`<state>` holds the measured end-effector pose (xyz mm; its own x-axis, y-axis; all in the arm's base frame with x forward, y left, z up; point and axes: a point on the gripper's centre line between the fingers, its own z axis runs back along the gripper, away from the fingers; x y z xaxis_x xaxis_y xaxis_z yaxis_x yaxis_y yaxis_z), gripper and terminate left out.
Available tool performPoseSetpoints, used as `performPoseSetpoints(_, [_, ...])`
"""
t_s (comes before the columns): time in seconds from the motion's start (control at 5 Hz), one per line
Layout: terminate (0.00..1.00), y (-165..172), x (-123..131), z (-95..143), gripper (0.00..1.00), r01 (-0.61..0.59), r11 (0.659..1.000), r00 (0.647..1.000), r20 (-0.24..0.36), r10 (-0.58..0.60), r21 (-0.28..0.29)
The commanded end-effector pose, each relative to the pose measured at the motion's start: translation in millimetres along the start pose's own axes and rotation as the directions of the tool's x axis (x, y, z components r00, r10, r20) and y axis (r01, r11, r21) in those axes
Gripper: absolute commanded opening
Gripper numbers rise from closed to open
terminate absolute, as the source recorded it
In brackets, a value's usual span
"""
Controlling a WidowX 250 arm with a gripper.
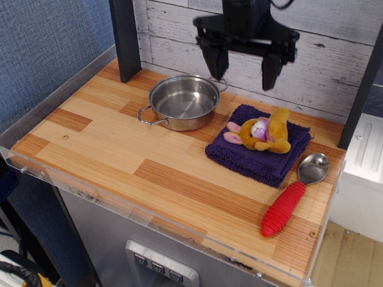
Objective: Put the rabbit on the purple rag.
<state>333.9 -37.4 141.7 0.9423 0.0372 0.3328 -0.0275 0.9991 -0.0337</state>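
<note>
The rabbit (263,134), a small yellow-orange plush with pink ears and a pale face, lies on its side on the purple rag (258,153). The rag is a thick dark purple towel at the right of the wooden table. My gripper (242,66) hangs high above the back of the table, over the gap between the pan and the rag. Its two black fingers (213,60) are spread wide and hold nothing. It is well clear of the rabbit.
A steel pan (181,101) with side handles stands left of the rag. A spoon with a red ribbed handle (286,207) lies at the right front. A black post (124,37) stands at the back left. A clear rim (119,200) edges the table's front.
</note>
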Motion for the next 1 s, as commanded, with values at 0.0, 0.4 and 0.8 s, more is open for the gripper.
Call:
performPoseSetpoints(0.0, [0.0,5.6,-4.7,35.5,1.0,-0.036,0.998,0.995,0.09,0.041,-0.05])
performPoseSetpoints(0.4, [0.0,5.6,-4.7,35.5,1.0,-0.036,0.998,0.995,0.09,0.041,-0.05])
performPoseSetpoints(0.8, [1.0,5.6,-4.7,35.5,1.0,-0.036,0.998,0.995,0.09,0.041,-0.05])
